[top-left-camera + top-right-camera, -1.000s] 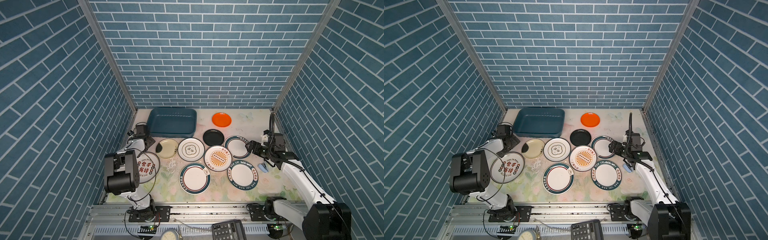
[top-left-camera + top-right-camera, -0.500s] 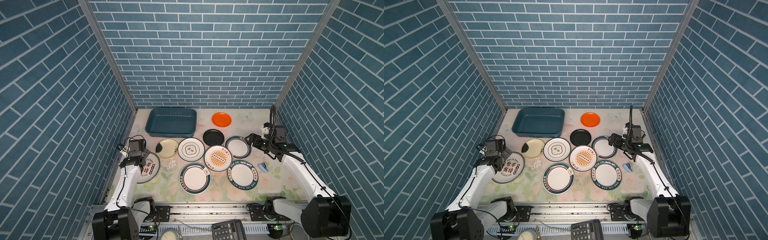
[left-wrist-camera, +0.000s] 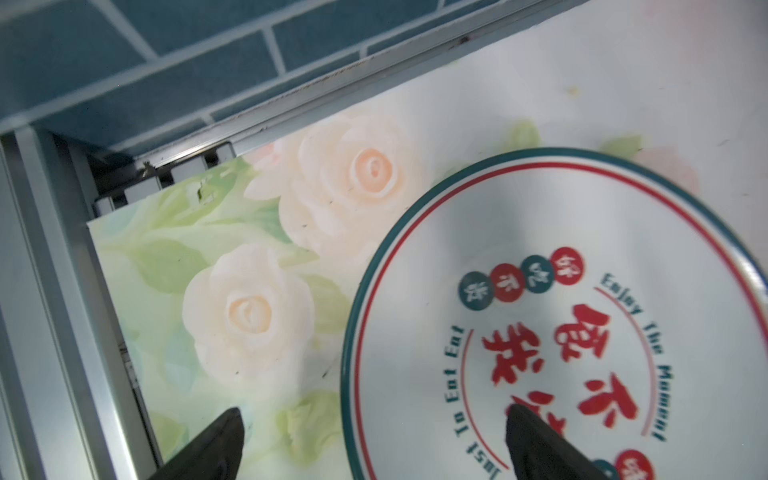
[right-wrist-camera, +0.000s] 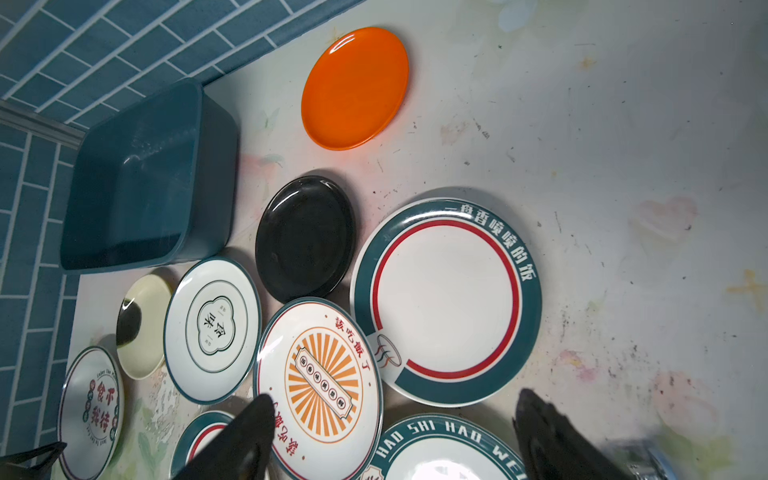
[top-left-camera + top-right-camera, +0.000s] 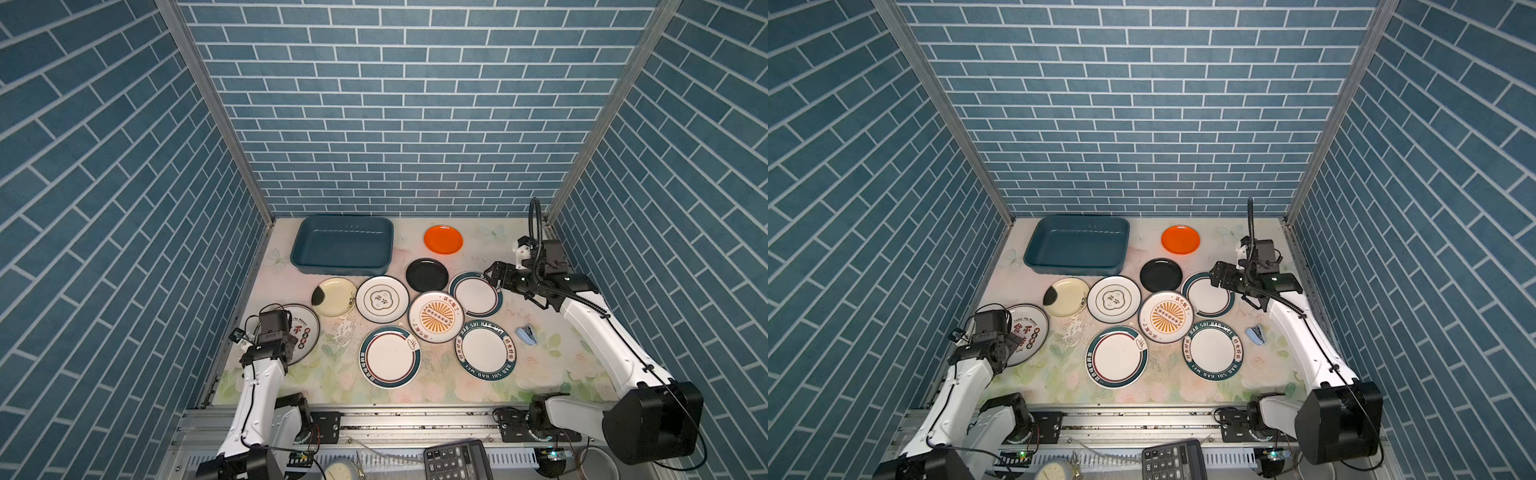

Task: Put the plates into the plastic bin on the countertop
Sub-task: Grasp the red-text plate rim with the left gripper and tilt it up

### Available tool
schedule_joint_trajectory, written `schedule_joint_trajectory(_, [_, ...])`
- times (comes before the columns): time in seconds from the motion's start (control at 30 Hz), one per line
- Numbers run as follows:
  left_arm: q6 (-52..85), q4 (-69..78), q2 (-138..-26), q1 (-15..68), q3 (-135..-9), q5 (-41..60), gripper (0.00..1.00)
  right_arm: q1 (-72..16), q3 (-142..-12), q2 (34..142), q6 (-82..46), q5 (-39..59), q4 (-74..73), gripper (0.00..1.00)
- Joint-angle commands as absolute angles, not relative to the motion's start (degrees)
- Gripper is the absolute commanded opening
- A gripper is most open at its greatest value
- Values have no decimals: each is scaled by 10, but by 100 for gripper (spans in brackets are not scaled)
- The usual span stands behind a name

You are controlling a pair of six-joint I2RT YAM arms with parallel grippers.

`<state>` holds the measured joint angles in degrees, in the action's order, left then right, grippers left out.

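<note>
Left tool [image 3: 374, 411] spread, astride red-lettered plate [image 3: 582, 332] rim; right tool [image 4: 395, 397] spread, empty, beside teal-rimmed plate [image 4: 446, 299].

Plates [image 5: 382, 299] crowd the mid-surface, some rims close or touching, bare table between others. Plastic bin [image 5: 305, 241] fills the back-left corner. Open surface [image 5: 482, 249] right of orange plate [image 5: 443, 239]. Small blue object [image 5: 526, 335] lies toward the right wall. Front strip bare.
</note>
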<state>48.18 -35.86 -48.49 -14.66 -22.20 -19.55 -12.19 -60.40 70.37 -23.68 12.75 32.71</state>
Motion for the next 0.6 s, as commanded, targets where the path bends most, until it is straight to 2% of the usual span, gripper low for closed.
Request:
schedule_joint_trajectory(0.0, [475,-327,-483,-179,-203,-143,100,-140,-635,713,-222,103,356,90])
schedule_joint_trajectory(0.2, [460,-265,-486,-234,-164,-69,99,-154,-647,712,-226,84,363,90])
schedule_joint_trajectory(0.37, [457,-213,-502,-272,-133,-13,92,-169,-653,718,-228,72,369,90])
schedule_joint_trajectory(0.57, [457,-181,-512,-277,-123,6,85,-195,-650,727,-233,61,363,89])
